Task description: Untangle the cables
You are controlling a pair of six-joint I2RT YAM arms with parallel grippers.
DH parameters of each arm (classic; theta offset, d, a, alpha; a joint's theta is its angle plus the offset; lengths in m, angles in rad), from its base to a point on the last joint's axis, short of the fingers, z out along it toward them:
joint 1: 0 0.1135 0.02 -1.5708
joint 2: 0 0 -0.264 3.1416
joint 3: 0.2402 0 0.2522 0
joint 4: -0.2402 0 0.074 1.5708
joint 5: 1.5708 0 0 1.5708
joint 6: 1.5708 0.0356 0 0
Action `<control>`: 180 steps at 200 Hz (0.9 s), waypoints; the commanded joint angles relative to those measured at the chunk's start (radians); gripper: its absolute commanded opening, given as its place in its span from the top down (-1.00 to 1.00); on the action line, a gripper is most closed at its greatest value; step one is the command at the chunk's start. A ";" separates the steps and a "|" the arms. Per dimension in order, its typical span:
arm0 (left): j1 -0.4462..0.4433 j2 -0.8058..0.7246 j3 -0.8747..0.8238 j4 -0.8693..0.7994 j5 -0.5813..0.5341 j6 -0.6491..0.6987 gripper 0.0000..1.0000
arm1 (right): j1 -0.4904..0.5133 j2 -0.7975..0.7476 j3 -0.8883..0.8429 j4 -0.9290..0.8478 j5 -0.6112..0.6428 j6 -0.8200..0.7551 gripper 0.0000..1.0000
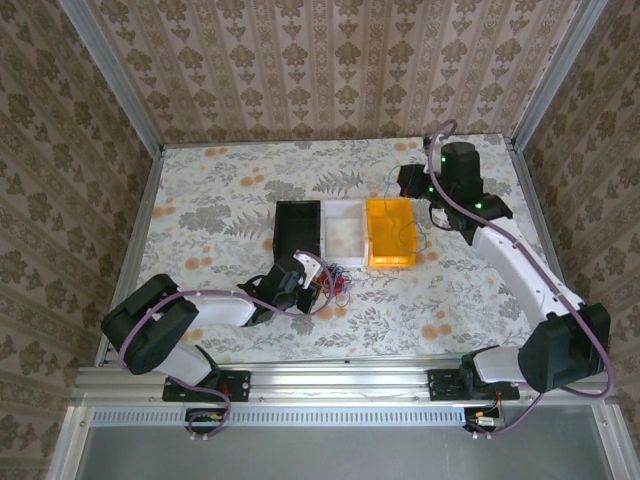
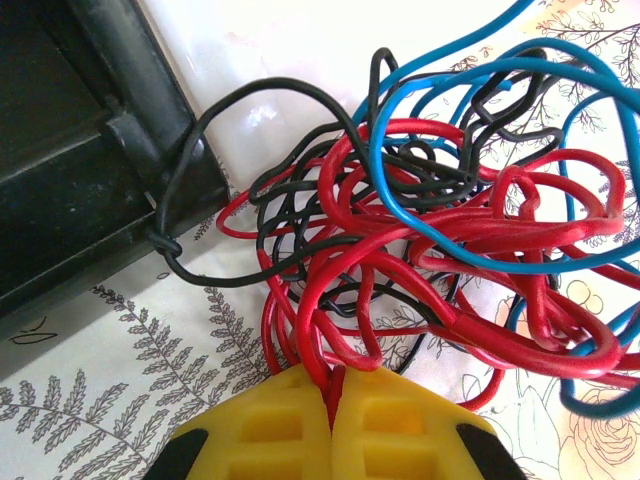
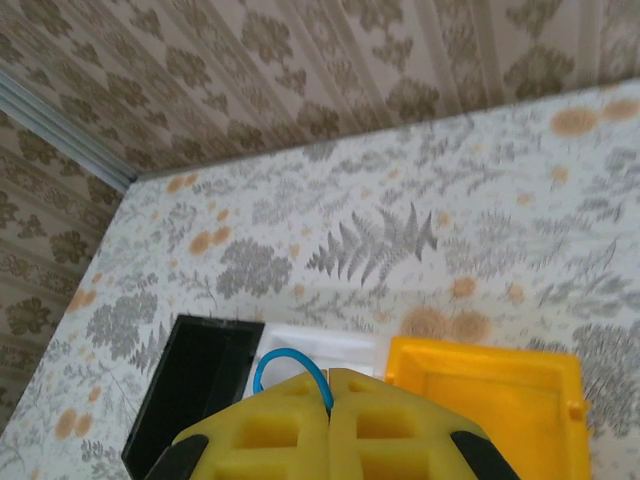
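The tangle of cables [image 2: 450, 230] is seen lying on the bench [image 2: 100, 400], just beside the black bin [image 2: 60, 150]. The left hand [image 2: 332, 378] is closed on a red strand [image 2: 305, 335] of it. The right hand [image 3: 330, 380] is closed on a blue loop [image 3: 290, 354], above the orange bin [image 3: 480, 390].
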 commanded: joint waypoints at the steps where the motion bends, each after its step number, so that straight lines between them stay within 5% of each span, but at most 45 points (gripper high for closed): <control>1: -0.008 0.007 -0.012 -0.041 0.006 0.013 1.00 | 0.002 -0.074 0.084 -0.006 0.029 -0.041 1.00; 180: -0.012 0.005 -0.024 -0.032 -0.011 0.004 1.00 | 0.050 0.087 0.163 0.111 -0.130 0.063 1.00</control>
